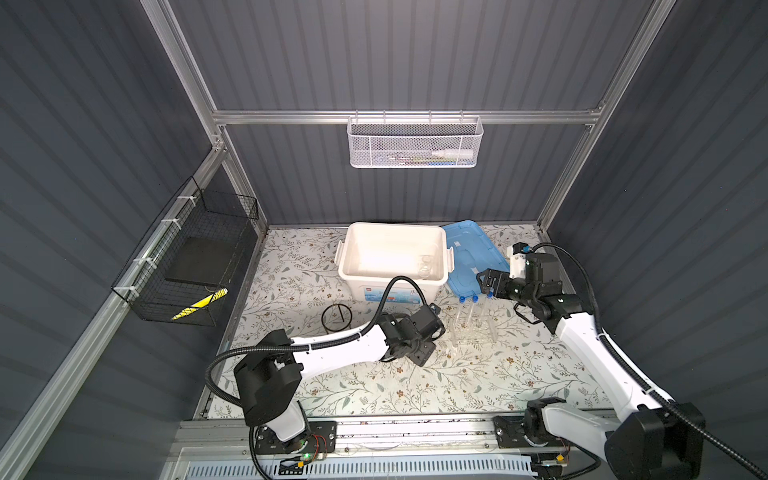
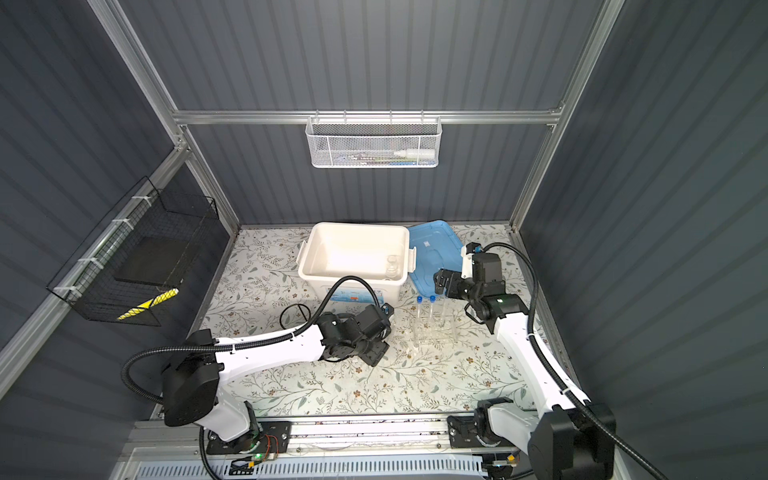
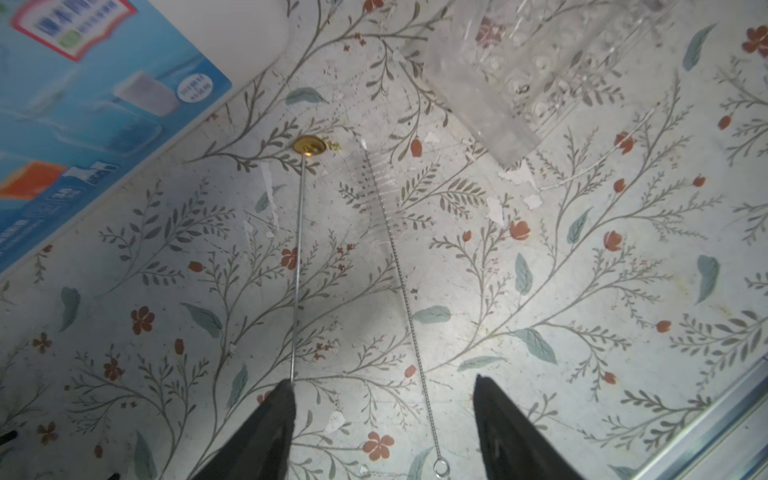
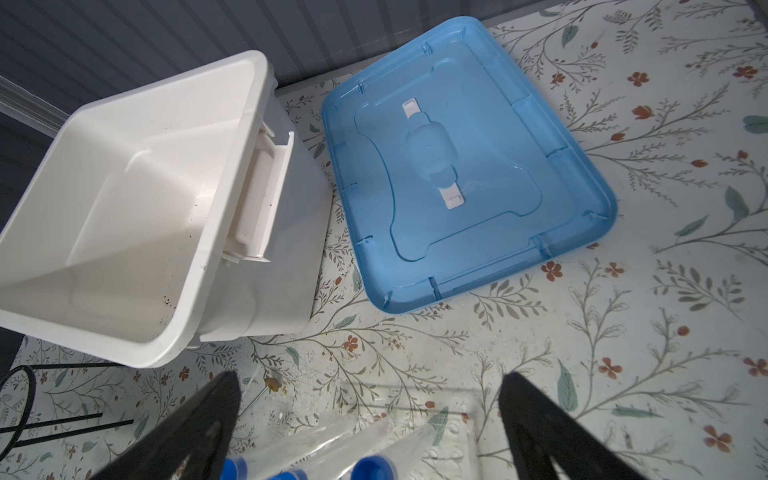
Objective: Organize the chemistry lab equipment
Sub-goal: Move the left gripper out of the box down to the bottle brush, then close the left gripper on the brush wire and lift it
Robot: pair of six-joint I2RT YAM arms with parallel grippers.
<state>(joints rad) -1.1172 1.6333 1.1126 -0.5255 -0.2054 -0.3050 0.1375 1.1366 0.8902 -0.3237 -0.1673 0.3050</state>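
Note:
In the left wrist view a thin wire tube brush [image 3: 399, 266] lies on the floral table between the spread fingers of my open left gripper [image 3: 384, 399]. A metal rod with a brass spoon end [image 3: 298, 266] lies beside it, its near end at one fingertip [image 3: 282, 399]. The clear tube rack [image 3: 519, 70] stands just beyond. My right gripper [image 4: 370, 395] hangs open above blue-capped test tubes [image 4: 374, 467] standing in that rack [image 1: 473, 332]. The black ring tripod [image 1: 336, 318] stands behind my left arm. Clear glassware [image 1: 426, 266] sits inside the white box.
The open white storage box [image 1: 349, 266] stands at the back middle, with its blue lid [image 1: 469, 249] flat beside it. A white mesh basket [image 1: 415, 143] hangs on the back wall and a black wire basket [image 1: 187, 257] on the left wall.

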